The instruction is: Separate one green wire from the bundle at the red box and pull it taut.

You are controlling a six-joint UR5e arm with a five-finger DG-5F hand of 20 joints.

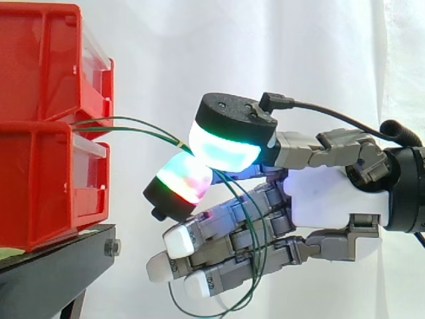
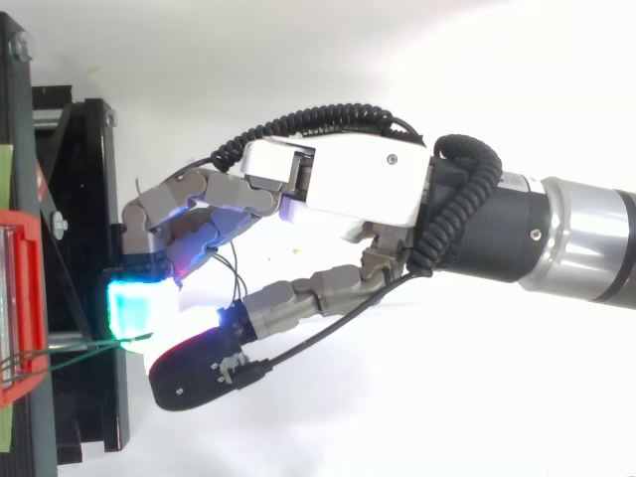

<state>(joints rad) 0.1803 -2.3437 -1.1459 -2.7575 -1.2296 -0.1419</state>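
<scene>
Hand (image 1: 332,193): entered level from the right, two glowing pads (image 1: 222,147) pinched on the green wires (image 1: 166,136), the other fingers extended below. Wires: ran from the pinch to the gap between two stacked red bins (image 1: 40,166), with slack loops hanging under the fingers. Bins: on a black stand (image 1: 60,266); contents indiscernible.

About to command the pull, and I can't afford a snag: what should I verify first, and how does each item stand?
1. Thin green wires pinched between the hand's glowing pads: ok.
2. Only one wire in the pinch: cannot tell; two strands converge there.
3. Span from red plastic bins to pads taut: not ok, slightly bowed.
4. Slack free of lower fingers: not ok, it drapes across them.
5. Bins seated on black stand: ok.
</scene>
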